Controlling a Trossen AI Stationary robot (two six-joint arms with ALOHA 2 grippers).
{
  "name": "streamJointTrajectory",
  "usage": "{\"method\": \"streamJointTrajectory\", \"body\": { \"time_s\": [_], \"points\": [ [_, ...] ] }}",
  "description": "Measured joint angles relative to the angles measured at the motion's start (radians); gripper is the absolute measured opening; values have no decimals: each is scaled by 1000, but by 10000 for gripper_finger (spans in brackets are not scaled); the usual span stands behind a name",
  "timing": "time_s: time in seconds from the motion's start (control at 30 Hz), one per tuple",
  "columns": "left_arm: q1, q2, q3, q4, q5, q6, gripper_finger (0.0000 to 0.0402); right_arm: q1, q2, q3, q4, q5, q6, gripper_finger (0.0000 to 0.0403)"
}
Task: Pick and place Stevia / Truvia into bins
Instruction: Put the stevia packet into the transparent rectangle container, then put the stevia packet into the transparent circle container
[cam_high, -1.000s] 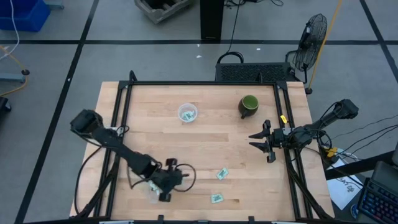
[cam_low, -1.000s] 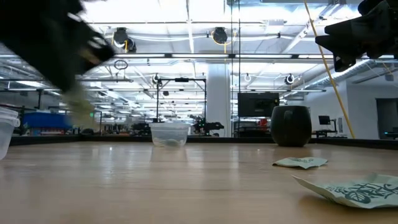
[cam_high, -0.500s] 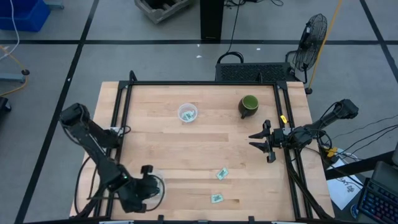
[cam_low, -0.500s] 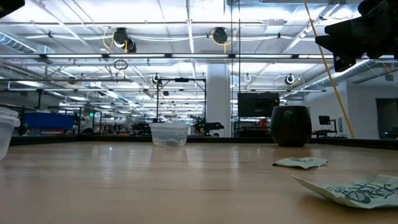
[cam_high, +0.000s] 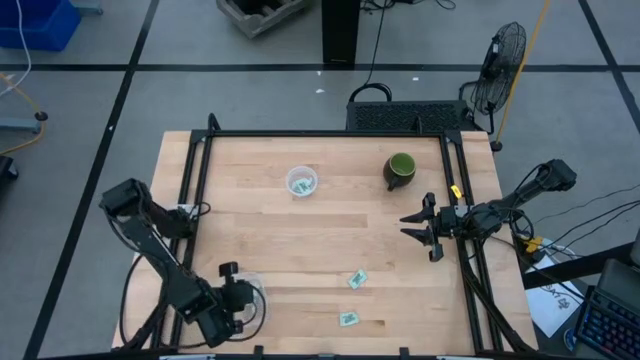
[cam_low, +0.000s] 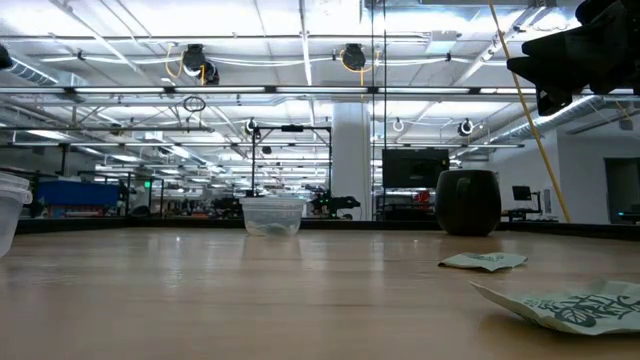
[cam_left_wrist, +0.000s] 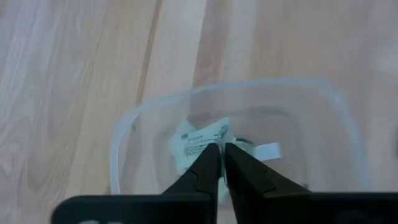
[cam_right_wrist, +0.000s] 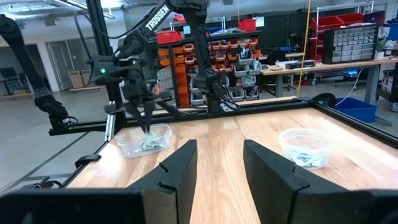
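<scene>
**Kid:** Where do the little sugar packets go?

**Helper:** Into the clear bins. The left gripper (cam_left_wrist: 222, 163) hangs right over the oval tub (cam_left_wrist: 127, 130) at the near left corner of the table (cam_high: 330, 215). Its fingers are pinched together, with a thin slit between the tips. They are just letting go of a white and green sachet.

**Kid:** Is there anything in the tub?

**Helper:** Yes. White and green sachets (cam_left_wrist: 200, 140) lie on its bottom, just under the finger tips. I cannot count them.

**Kid:** And the round cup?

**Helper:** The round cup (cam_high: 301, 182) stands far back on the table, and it has some green and white paper in it too.

**Kid:** So is the job done?

**Helper:** Not yet, I think. Two sachets lie on the bare wood. One sachet (cam_high: 357, 279) is near the middle, and the other sachet (cam_high: 349, 319) is close to the front edge. Both are well apart from the bins.

**Kid:** What does the other arm do?

**Helper:** The right gripper (cam_high: 418, 225) waits at the right side with its fingers spread open, holding nothing. The dark green mug (cam_high: 400, 170) is no bin.
</scene>
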Motion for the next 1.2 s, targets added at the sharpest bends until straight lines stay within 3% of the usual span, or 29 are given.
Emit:
{"method": "streamJointTrajectory", "body": {
  "time_s": [0.4,0.63,0.73,0.93,1.1,1.2],
  "points": [
    [49,16,0,-9,45,-13,169,0,0,0,0,0,0,123],
    [58,-29,0,10,116,-19,195,0,0,0,0,0,0,123],
    [58,-54,0,42,69,32,195,0,0,0,0,0,0,123],
    [85,-73,0,168,-123,203,195,0,0,0,0,0,0,123],
    [147,-73,0,347,-223,418,195,0,0,0,0,0,0,123],
    [167,-73,0,477,-231,612,195,0,0,0,0,0,0,123]
  ]
}}
